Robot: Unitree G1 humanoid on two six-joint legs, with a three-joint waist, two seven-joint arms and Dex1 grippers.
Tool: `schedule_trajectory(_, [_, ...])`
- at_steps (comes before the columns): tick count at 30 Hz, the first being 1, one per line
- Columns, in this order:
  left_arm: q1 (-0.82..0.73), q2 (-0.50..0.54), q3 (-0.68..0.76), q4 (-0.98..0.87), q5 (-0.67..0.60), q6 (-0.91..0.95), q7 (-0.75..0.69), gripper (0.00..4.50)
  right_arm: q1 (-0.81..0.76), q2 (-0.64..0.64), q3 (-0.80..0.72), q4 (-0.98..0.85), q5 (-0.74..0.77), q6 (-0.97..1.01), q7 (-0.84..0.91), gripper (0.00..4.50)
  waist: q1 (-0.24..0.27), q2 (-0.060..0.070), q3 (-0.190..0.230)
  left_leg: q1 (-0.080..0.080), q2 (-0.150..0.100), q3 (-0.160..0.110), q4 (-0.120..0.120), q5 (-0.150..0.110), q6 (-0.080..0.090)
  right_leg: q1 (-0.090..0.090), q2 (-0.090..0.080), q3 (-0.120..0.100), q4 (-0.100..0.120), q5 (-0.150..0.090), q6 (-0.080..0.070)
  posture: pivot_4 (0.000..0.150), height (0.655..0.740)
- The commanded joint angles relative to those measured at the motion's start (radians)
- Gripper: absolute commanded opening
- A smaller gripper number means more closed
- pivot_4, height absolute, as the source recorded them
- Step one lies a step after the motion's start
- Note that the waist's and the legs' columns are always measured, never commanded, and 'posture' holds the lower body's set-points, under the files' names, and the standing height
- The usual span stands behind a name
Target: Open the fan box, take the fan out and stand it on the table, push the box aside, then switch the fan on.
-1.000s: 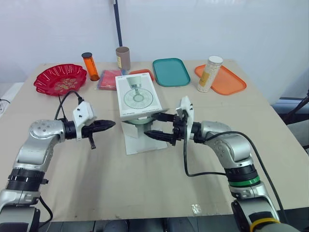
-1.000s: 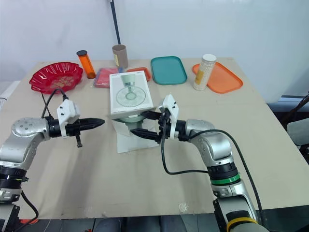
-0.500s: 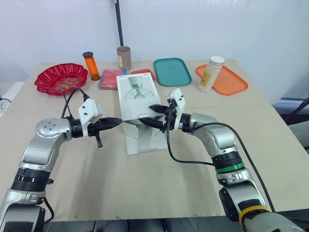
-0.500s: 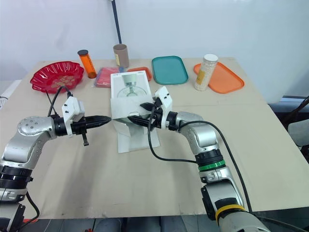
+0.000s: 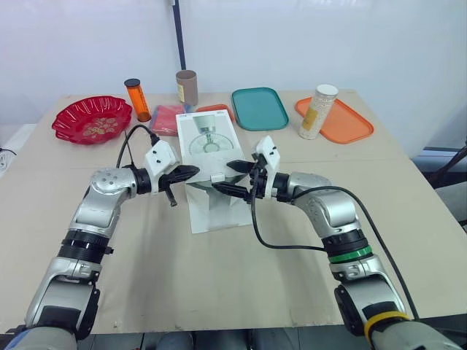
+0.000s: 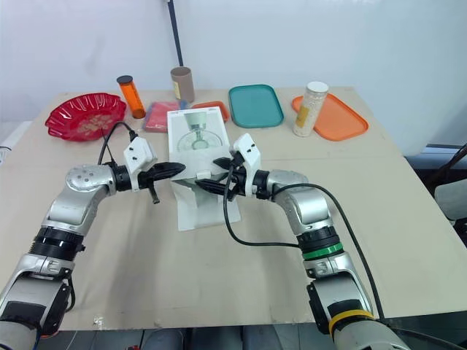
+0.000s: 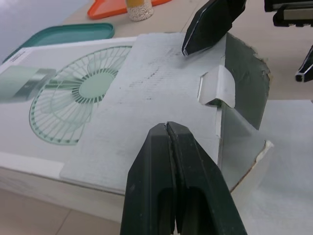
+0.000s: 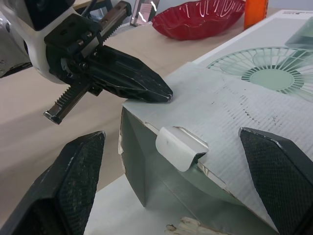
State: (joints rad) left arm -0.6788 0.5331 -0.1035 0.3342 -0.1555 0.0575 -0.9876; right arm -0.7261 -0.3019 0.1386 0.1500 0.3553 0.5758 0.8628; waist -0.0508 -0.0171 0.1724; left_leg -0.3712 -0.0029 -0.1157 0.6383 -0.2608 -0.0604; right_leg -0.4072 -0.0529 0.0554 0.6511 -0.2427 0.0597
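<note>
—Red bowl [image 5: 91, 119] marks the table's [image 5: 146, 277] left edge; what do we read next?
—The left gripper [image 5: 191, 170], fingers pressed together, tip touching the near left corner of the box's [image 5: 208, 142] lid [image 7: 161, 83].
—And the box itself?
—It lies mid-table, printed face up, near end open, a flap [image 5: 219, 215] spread on the table. We cannot make out the fan; we judge it inside.
—To the right?
—The right gripper [image 5: 226, 177], spread wide and holding nothing, one finger on the lid, the other lower, before the opening. Teal tray [image 5: 257, 109] and orange tray [image 5: 350, 125] lie beyond, close together.
—Which step do we assign?
—Opening. We judge the next move needs the spread fingers to close at the lid's edge.
</note>
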Motion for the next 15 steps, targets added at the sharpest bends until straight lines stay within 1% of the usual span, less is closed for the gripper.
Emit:
schedule_trajectory(1, [0.004,0.011,-0.010,0.032,0.029,-0.028,-0.009,0.08,-0.021,-0.011,-0.047,-0.073,0.032,0.024,-0.019,4.50,0.000,0.000,0.000,0.000,0.000,0.000,0.000,0.000,0.000,0.000,0.000,0.000,0.000,0.000,0.000,0.150,0.7400])
schedule_trajectory(4, [0.010,0.010,-0.006,0.024,0.021,-0.032,-0.017,0.00,-0.021,-0.020,-0.053,-0.108,0.042,0.054,-0.031,3.76,0.000,0.000,0.000,0.000,0.000,0.000,0.000,0.000,0.000,0.000,0.000,0.000,0.000,0.000,0.000,0.150,0.7400])
schedule_trajectory(5, [0.012,0.010,-0.005,0.021,0.019,-0.031,-0.019,0.00,-0.020,-0.023,-0.050,-0.121,0.042,0.066,-0.033,3.13,0.000,0.000,0.000,0.000,0.000,0.000,0.000,0.000,0.000,0.000,0.000,0.000,0.000,0.000,0.000,0.150,0.7400])
schedule_trajectory(6, [0.013,0.009,-0.005,0.018,0.019,-0.031,-0.020,0.00,-0.021,-0.025,-0.041,-0.132,0.040,0.082,-0.039,2.76,0.000,0.000,0.000,0.000,0.000,0.000,0.000,0.000,0.000,0.000,0.000,0.000,0.000,0.000,0.000,0.150,0.7400])
schedule_trajectory(7, [0.014,0.010,-0.005,0.016,0.019,-0.031,-0.020,0.00,-0.021,-0.027,-0.028,-0.140,0.032,0.095,-0.045,2.21,0.000,0.000,0.000,0.000,0.000,0.000,0.000,0.000,0.000,0.000,0.000,0.000,0.000,0.000,0.000,0.150,0.7400])
schedule_trajectory(8, [0.016,0.010,-0.004,0.014,0.018,-0.031,-0.020,0.00,-0.021,-0.029,-0.011,-0.147,0.019,0.102,-0.050,1.83,0.000,0.000,0.000,0.000,0.000,0.000,0.000,0.000,0.000,0.000,0.000,0.000,0.000,0.000,0.000,0.150,0.7400])
schedule_trajectory(9, [0.018,0.010,-0.003,0.011,0.018,-0.031,-0.019,0.00,-0.021,-0.030,0.004,-0.153,0.009,0.106,-0.053,1.21,0.000,0.000,0.000,0.000,0.000,0.000,0.000,0.000,0.000,0.000,0.000,0.000,0.000,0.000,0.000,0.150,0.7400])
schedule_trajectory(10, [0.020,0.009,-0.003,0.009,0.018,-0.030,-0.017,0.00,-0.022,-0.030,0.016,-0.157,0.000,0.110,-0.058,1.08,0.000,0.000,0.000,0.000,0.000,0.000,0.000,0.000,0.000,0.000,0.000,0.000,0.000,0.000,0.000,0.150,0.7400])
schedule_trajectory(11, [0.023,0.010,-0.002,0.007,0.018,-0.030,-0.017,0.00,-0.025,-0.028,0.025,-0.160,-0.006,0.114,-0.062,0.61,0.000,0.000,0.000,0.000,0.000,0.000,0.000,0.000,0.000,0.000,0.000,0.000,0.000,0.000,0.000,0.150,0.7400])
schedule_trajectory(12, [0.026,0.010,-0.002,0.005,0.018,-0.030,-0.016,0.00,-0.027,-0.027,0.032,-0.164,-0.007,0.120,-0.065,0.27,0.000,0.000,0.000,0.000,0.000,0.000,0.000,0.000,0.000,0.000,0.000,0.000,0.000,0.000,0.000,0.150,0.7400])
schedule_trajectory(13, [0.029,0.010,-0.001,0.002,0.018,-0.030,-0.014,0.00,-0.030,-0.030,0.044,-0.171,-0.011,0.128,-0.063,0.04,0.000,0.000,0.000,0.000,0.000,0.000,0.000,0.000,0.000,0.000,0.000,0.000,0.000,0.000,0.000,0.150,0.7400])
schedule_trajectory(15, [0.038,0.011,0.002,-0.009,0.014,-0.026,-0.012,0.00,-0.043,-0.035,0.072,-0.168,-0.037,0.143,-0.074,0.04,0.000,0.000,0.000,0.000,0.000,0.000,0.000,0.000,0.000,0.000,0.000,0.000,0.000,0.000,0.000,0.150,0.7400])
